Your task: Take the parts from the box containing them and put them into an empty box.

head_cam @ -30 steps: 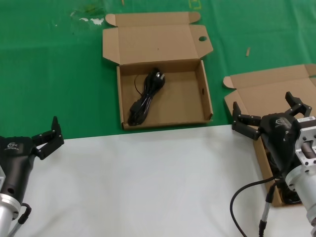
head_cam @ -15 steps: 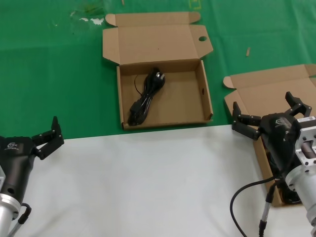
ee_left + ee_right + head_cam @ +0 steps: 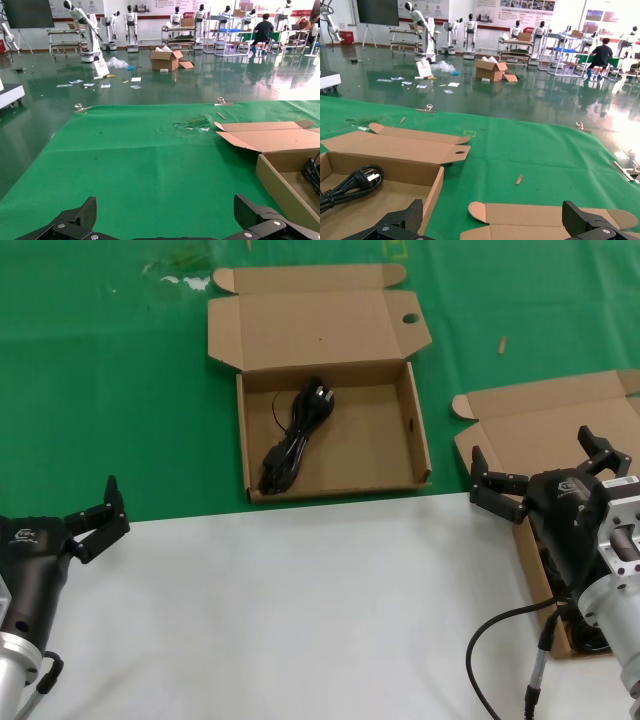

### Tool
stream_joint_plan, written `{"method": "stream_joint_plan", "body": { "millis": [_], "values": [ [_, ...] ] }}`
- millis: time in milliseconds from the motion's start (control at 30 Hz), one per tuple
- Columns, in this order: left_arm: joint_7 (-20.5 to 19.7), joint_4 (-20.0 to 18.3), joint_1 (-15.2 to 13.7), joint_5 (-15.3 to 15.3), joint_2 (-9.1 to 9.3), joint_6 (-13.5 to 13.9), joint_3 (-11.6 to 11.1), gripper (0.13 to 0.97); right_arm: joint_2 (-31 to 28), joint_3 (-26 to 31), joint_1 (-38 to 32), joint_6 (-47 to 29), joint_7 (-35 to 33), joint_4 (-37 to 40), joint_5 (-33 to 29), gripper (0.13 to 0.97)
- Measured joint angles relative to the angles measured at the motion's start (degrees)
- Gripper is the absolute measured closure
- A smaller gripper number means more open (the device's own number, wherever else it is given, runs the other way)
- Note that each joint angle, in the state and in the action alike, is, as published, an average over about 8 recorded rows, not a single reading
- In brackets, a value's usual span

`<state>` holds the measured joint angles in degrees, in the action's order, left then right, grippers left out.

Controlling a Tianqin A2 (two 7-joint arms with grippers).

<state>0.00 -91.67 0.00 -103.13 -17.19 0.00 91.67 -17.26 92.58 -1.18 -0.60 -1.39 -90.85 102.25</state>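
My left gripper (image 3: 98, 520) sits at the lower left of the head view, at the boundary between the white sheet (image 3: 300, 610) and the green mat (image 3: 100, 390), its jaws spread wide and holding nothing. In the left wrist view the 2 fingertips (image 3: 80, 220) stand far apart at the bottom edge with only green mat between them.

My right gripper (image 3: 540, 465) sits at the right edge of the head view, jaws likewise spread wide and empty, hovering over the near-left part of the plain-flapped box (image 3: 545, 420). My own arm covers most of that box's tray, so I cannot tell its contents from the head view. The right wrist view shows the same box's lid edge and rounded flap (image 3: 535, 215) at the bottom of the frame.

The box with the round hole in its flap (image 3: 325, 485) lies open in the upper centre of the head view, lid folded back flat on the mat. 1 black power cord (image 3: 295, 437) rests inside it, in the left half of the tray, running diagonally with its plug end toward the lid. The right wrist view shows that cord's plug (image 3: 362, 177) lying on the tray floor at the left of the frame. Both grippers are well apart from this cord.
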Motion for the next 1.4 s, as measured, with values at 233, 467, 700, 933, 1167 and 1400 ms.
{"method": "stream_joint_plan", "body": {
  "millis": [233,467,700,933,1167,1400],
  "values": [
    [0.0,0.0,0.0,0.0,0.00,0.0,0.0,0.132,0.0,0.0,0.0,0.0,0.0,0.0,0.0,0.129],
    [0.0,0.0,0.0,0.0,0.00,0.0,0.0,0.132,0.0,0.0,0.0,0.0,0.0,0.0,0.0,0.129],
    [0.0,0.0,0.0,0.0,0.00,0.0,0.0,0.132,0.0,0.0,0.0,0.0,0.0,0.0,0.0,0.129],
    [0.0,0.0,0.0,0.0,0.00,0.0,0.0,0.132,0.0,0.0,0.0,0.0,0.0,0.0,0.0,0.129],
    [0.0,0.0,0.0,0.0,0.00,0.0,0.0,0.132,0.0,0.0,0.0,0.0,0.0,0.0,0.0,0.129],
    [0.0,0.0,0.0,0.0,0.00,0.0,0.0,0.132,0.0,0.0,0.0,0.0,0.0,0.0,0.0,0.129]
  ]
}}
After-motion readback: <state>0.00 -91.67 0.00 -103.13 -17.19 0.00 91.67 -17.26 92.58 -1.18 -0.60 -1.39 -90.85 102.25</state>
